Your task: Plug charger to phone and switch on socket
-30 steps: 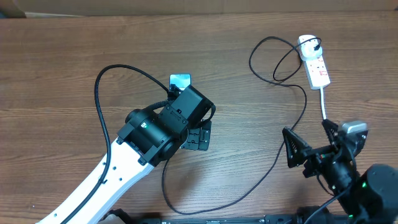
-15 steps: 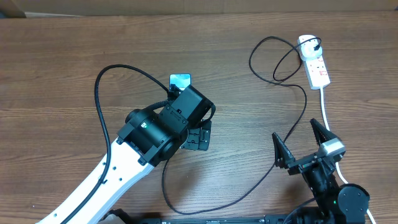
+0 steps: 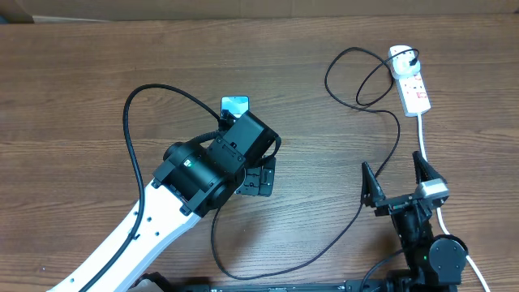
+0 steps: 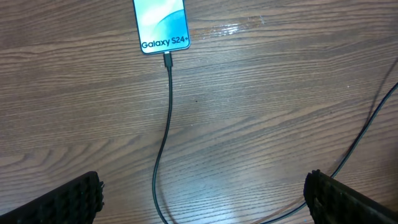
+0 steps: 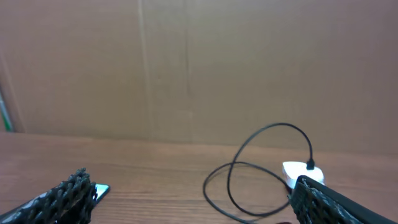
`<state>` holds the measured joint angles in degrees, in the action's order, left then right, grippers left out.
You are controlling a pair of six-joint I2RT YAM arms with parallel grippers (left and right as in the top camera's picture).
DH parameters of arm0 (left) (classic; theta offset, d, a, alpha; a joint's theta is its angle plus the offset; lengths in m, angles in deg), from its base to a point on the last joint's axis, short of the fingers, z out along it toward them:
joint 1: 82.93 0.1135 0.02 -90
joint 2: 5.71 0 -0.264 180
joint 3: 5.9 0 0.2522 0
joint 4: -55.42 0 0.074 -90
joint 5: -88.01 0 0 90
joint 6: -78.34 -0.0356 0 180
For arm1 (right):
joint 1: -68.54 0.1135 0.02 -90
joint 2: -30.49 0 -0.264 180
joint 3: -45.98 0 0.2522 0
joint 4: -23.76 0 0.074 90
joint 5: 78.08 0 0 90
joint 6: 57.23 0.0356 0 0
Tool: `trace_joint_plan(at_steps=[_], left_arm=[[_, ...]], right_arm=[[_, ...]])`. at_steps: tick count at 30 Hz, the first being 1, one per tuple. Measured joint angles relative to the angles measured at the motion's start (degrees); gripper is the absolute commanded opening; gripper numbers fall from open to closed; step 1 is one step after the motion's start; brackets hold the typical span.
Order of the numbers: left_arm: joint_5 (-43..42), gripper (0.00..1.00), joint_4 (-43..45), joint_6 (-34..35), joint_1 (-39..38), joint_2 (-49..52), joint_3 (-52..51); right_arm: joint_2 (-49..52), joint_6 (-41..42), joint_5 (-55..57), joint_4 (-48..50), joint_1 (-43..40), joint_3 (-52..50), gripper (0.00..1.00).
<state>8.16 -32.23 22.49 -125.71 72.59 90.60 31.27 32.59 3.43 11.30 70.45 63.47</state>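
The phone point(image 4: 161, 25) lies flat with its blue screen up, and the charger point(image 4: 166, 124) runs from its lower edge, connector tip seemingly seated. From overhead only the top end of the phone point(image 3: 235, 105) shows past the left arm. My left gripper point(image 3: 258, 180) hovers open just in front of the phone, over the cable, holding nothing. The charger point(image 3: 381, 174) snakes to the white socket point(image 3: 412, 81) at the far right, its black plug in the far end. My right gripper point(image 3: 397, 188) stands open and empty in front of the socket point(image 5: 298, 171).
The socket's thick white cord point(image 3: 423, 138) runs toward the front edge, past the right gripper. A brown cardboard wall point(image 5: 186, 74) stands behind the table. The charger makes a loose loop point(image 3: 357, 77) left of the socket.
The right arm has swung round so that its open gripper now points up the table at the socket. The left arm, phone and cable have not moved.
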Motion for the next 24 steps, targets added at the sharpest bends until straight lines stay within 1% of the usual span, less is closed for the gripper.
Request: trace_joint_plan(at_steps=[2,6,13,24], left_arm=[[-0.02,1.00,0.00,0.00,0.00,0.00,0.00],[0.00,1.00,0.00,0.00,0.00,0.00,0.00],[0.00,1.00,0.02,0.00,0.00,0.00,0.00],[0.00,1.00,0.02,0.00,0.00,0.00,0.00]], right_arm=[[-0.02,0.00,0.55,2.14,0.00,-2.27,1.00],[-0.04,0.20,1.70,1.66,0.00,-2.69,1.00],[-0.09,0.20,3.48,-6.10,0.00,-2.69,1.00],[-0.09,0.20,4.33,-6.16,0.02,-2.69,1.00]])
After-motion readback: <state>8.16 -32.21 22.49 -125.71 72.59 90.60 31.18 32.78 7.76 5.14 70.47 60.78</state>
